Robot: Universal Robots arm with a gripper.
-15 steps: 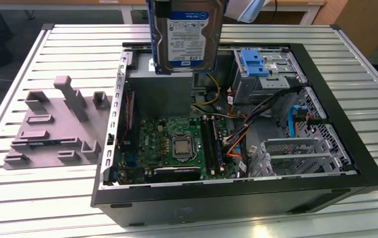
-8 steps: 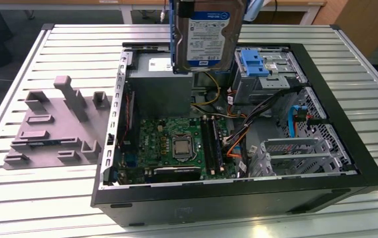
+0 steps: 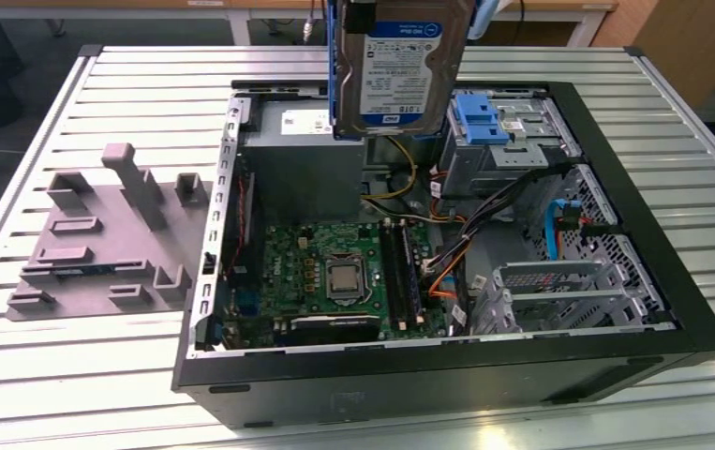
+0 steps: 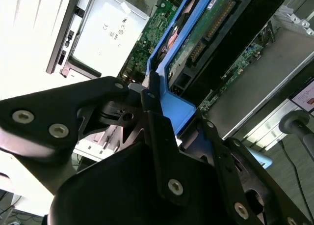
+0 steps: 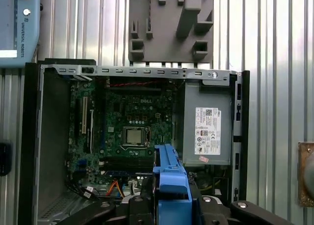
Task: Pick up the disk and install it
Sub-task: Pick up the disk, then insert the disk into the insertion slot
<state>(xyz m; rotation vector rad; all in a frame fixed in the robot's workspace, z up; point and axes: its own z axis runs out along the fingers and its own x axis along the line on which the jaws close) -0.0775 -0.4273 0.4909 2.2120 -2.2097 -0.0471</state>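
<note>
While hand [image 4: 169, 104] grips disk [image 3: 401, 66], open case [image 3: 457, 375] on slatted table [image 3: 69, 375]

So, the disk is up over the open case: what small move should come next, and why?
Probably shift the disk toward the exterior view's right, over the drive cages. The gripper holds it by its blue rail, upright above the case near the grey power supply, not yet lined up with any bay.

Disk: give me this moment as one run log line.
gripper: shut on disk | disk: upright, held above open case | install: not done
</note>
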